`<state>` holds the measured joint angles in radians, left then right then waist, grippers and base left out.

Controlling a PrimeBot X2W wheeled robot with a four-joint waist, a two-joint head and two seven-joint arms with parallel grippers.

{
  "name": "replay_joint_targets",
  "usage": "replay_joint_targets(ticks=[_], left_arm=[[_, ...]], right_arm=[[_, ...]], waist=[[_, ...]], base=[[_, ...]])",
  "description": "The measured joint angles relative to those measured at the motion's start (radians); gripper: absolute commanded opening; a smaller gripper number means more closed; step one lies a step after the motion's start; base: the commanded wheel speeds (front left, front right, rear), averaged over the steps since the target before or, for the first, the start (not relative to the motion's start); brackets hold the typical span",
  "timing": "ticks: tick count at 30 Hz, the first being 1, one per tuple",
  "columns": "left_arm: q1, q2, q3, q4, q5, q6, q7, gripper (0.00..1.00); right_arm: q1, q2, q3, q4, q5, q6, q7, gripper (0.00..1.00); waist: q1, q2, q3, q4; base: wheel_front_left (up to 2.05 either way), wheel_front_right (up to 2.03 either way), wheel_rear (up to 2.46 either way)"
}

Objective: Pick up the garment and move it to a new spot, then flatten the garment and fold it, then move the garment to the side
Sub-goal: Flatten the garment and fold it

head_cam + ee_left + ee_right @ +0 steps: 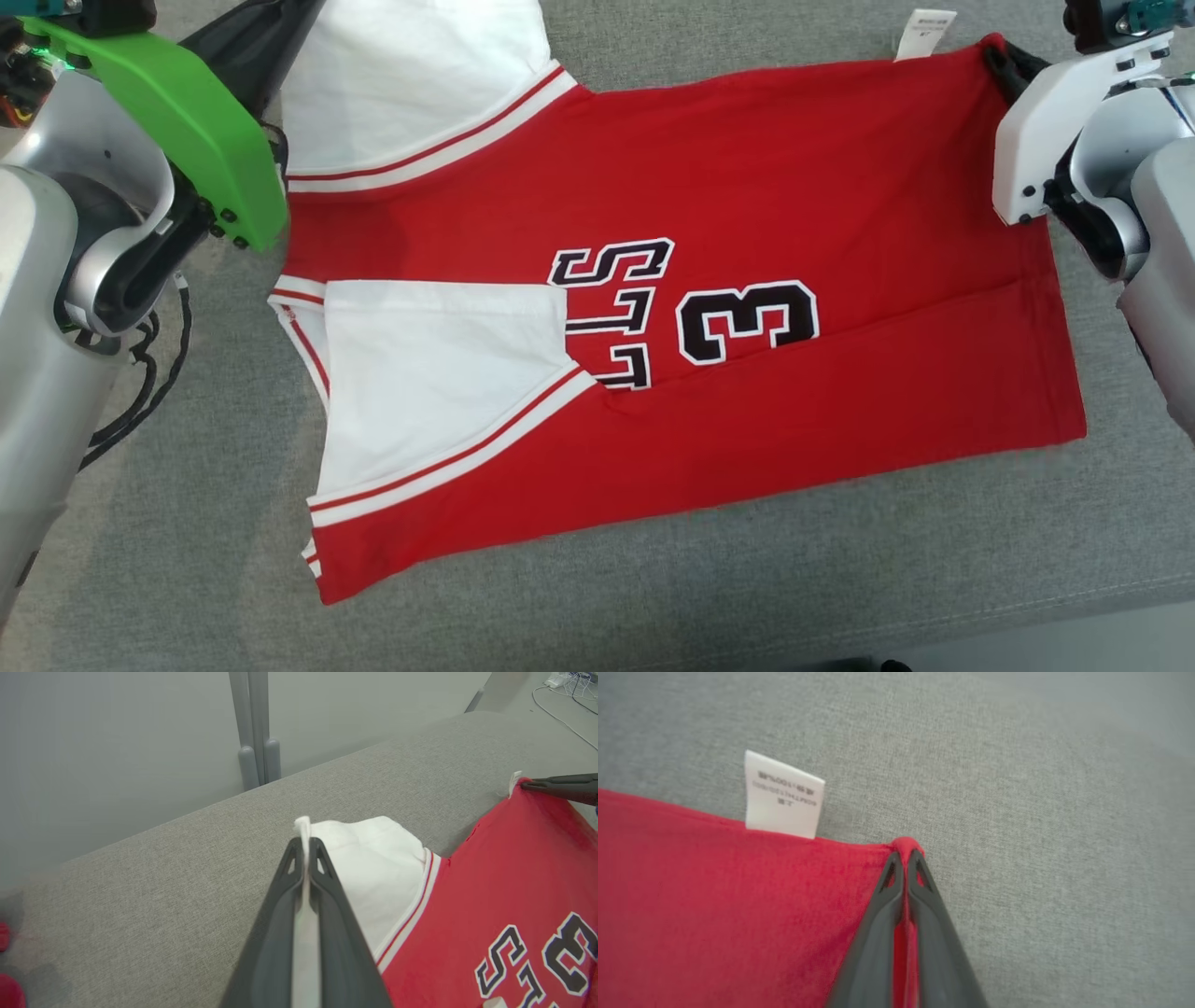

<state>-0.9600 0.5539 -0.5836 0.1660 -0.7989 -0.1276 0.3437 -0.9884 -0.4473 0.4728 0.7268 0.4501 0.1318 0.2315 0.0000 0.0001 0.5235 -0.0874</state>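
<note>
Grey cushion (653, 597): you see one jersey (747, 187), long axis left-right, sleeves leftward; left gripper (306, 847) and right gripper (905, 856) each pinch it.

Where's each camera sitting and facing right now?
Head view: on the head, looking down at the jersey on the cushion; left arm and right arm at the sides.
Left wrist view: along the left gripper, fingers shut on the white sleeve, facing a wall.
Right wrist view: along the right gripper, fingers shut on the jersey's red corner.
Shared: head and right wrist views both show the label.
</note>
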Motion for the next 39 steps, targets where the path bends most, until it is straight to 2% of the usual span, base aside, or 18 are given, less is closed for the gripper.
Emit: replay_joint_targets(ticks=[7,13,18,19,23,26,33,39], left_arm=[[0.013,0.007,-0.003,-0.005,-0.002,0.000,-0.068,0.00],[0.171,0.048,-0.008,-0.116,-0.009,0.015,-0.122,0.00],[0.352,0.092,-0.005,-0.267,-0.013,0.076,-0.179,0.00],[0.425,0.100,-0.009,-0.321,-0.013,0.103,-0.199,0.00],[0.544,0.098,-0.018,-0.383,-0.020,0.147,-0.245,0.00],[0.610,0.082,-0.031,-0.391,-0.036,0.162,-0.277,0.00],[0.693,0.020,-0.062,-0.326,-0.037,0.172,-0.358,0.00],[0.731,-0.009,-0.084,-0.263,-0.045,0.163,-0.396,0.00]], right_arm=[[0.011,0.009,-0.011,0.012,-0.031,0.000,-0.176,0.00],[0.139,0.007,-0.017,-0.036,-0.041,0.000,-0.302,0.00],[0.270,-0.003,-0.075,-0.096,-0.077,0.000,-0.377,0.00],[0.328,0.003,-0.116,-0.123,-0.086,0.000,-0.389,0.00],[0.424,0.016,-0.193,-0.177,-0.119,0.000,-0.394,0.00],[0.485,0.034,-0.239,-0.217,-0.146,0.000,-0.392,0.00],[0.593,0.076,-0.343,-0.294,-0.204,0.000,-0.379,0.00],[0.649,0.102,-0.403,-0.323,-0.235,0.000,-0.374,0.00]], waist=[[0.0000,0.0000,-0.041,-0.003],[0.0000,0.0000,-0.094,-0.005],[0.0000,0.0000,-0.143,-0.001],[-0.0001,0.0000,-0.163,0.004],[0.0000,0.0000,-0.194,0.020],[-0.0001,0.0000,-0.210,0.035],[-0.0001,0.0000,-0.233,0.058],[-0.0001,0.0000,-0.247,0.066]], base=[[0.00,0.00,0.00],[0.00,0.00,0.00],[0.00,0.00,0.00],[0.00,0.00,0.00],[0.00,0.00,0.00],[0.00,0.00,0.00],[0.00,0.00,0.00],[0.00,0.00,0.00]])
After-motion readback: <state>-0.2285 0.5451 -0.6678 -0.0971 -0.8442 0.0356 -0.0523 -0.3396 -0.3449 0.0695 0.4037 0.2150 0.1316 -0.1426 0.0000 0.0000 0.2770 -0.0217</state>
